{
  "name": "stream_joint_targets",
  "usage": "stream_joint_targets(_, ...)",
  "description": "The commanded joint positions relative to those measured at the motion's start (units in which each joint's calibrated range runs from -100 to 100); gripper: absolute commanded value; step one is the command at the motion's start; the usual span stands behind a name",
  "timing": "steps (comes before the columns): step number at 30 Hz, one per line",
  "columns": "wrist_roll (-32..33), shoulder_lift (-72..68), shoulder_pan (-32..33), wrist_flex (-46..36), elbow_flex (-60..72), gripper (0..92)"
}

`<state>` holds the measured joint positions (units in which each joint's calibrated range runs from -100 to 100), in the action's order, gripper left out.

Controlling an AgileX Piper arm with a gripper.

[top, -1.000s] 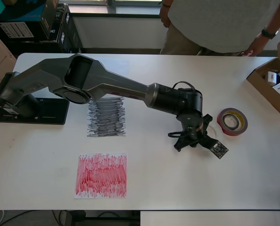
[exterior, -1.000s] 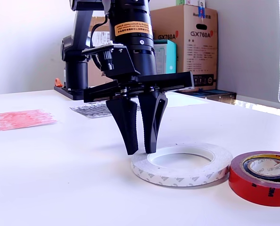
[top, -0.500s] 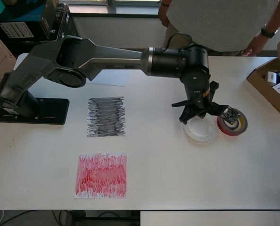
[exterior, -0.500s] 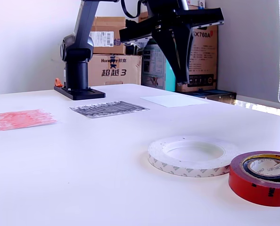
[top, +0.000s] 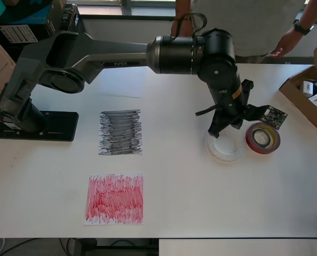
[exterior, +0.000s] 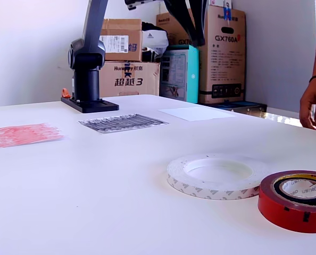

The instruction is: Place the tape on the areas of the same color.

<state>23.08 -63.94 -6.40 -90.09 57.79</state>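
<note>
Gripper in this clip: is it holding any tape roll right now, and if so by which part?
Nothing is held. The gripper is raised well above the table, while the white ring and the red roll lie flat on it.

The gripper (exterior: 192, 21) is cut off by the top edge of the exterior view, so only the tips of its fingers show, and I cannot tell if it is open or closed. In the overhead view the arm (top: 185, 53) covers part of the white sheet (top: 124, 96); most of it shows. The small black roll (exterior: 301, 189) sits inside the red roll (exterior: 293, 202). The person (top: 244, 21) is cut off at the top of the overhead view.
</note>
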Motion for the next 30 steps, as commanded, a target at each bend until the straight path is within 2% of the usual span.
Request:
stream_joint_targets(1,-5.39,-2.57,-0.77,3.16,-0.50,8.9)
stream_joint_targets(7,-3.02,-7.81,-1.79,10.88,0.05,31.5)
stream_joint_targets(14,-0.40,-11.36,-3.45,11.39,0.05,52.1)
stream_joint_targets(30,2.39,-13.05,-0.93,10.71,-0.86,54.0)
